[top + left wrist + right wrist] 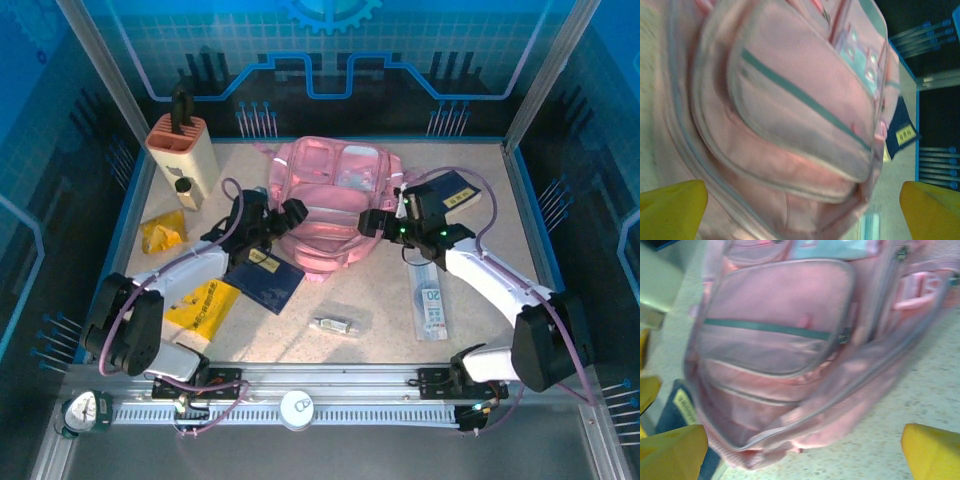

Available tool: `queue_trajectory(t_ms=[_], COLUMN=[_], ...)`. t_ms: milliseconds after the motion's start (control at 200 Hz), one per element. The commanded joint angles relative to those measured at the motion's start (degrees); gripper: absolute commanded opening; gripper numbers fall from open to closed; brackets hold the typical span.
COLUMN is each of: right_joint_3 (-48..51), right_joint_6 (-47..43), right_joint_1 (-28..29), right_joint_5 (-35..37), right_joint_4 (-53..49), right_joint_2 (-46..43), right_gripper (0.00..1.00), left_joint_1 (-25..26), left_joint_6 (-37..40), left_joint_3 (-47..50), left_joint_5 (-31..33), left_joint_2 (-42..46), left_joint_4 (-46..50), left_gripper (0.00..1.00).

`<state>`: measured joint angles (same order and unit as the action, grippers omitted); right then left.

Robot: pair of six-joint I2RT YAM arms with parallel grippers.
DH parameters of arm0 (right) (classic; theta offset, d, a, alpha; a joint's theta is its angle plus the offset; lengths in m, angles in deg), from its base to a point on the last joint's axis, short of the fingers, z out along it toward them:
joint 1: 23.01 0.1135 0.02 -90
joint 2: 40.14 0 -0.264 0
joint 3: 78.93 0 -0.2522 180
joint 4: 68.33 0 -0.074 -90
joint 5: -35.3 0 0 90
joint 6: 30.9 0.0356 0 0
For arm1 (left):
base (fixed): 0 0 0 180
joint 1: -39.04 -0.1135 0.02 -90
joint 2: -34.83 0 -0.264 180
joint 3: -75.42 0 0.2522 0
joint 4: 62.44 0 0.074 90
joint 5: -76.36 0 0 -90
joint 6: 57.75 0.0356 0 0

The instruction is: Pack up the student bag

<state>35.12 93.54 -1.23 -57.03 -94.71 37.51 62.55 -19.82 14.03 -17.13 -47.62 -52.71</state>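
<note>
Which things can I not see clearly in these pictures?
Inside of the bag: top view, its fabric covers it.
Bag zips, open or shut: both wrist views, blurred.
Booklet label: left wrist view, too small.
Small item: top view, too small to name.
Left fingers: left wrist view, cut by the bottom edge.

student bag (pixel 335 205) sits centre-back on the counter (pixel 385 300). Holder (pixel 183 158) stands back-left of it. Notebook (pixel 268 282) lies near its front-left, packet (pixel 163 232) further left.
</note>
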Motion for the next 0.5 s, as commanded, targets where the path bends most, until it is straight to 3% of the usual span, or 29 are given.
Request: queue_trajectory(t_ms=[0,190,495], right_joint_3=[-2.09,-4.66,-9.69], right_joint_6=[-1.31,-0.31,0.64], right_joint_1=[-2.66,-6.58,-11.40], right_joint_5=[-2.65,-5.02,-9.87], right_joint_4=[-1.77,0.34,1.43], right_joint_2=[3.16,8.93,19.04], right_gripper=[1.00,0.99,1.00], left_joint_1=[5.27,14.74,19.44], left_joint_6=[-2.62,-8.43,-11.81], left_joint_3=[1.89,4.45,2.66], left_joint_5=[-0.57,2.45,3.94], left_joint_2=[2.06,-0.56,-8.84], left_joint_4=[0.90,-6.51,-10.38], left_gripper=[0.99,0.99,0.99])
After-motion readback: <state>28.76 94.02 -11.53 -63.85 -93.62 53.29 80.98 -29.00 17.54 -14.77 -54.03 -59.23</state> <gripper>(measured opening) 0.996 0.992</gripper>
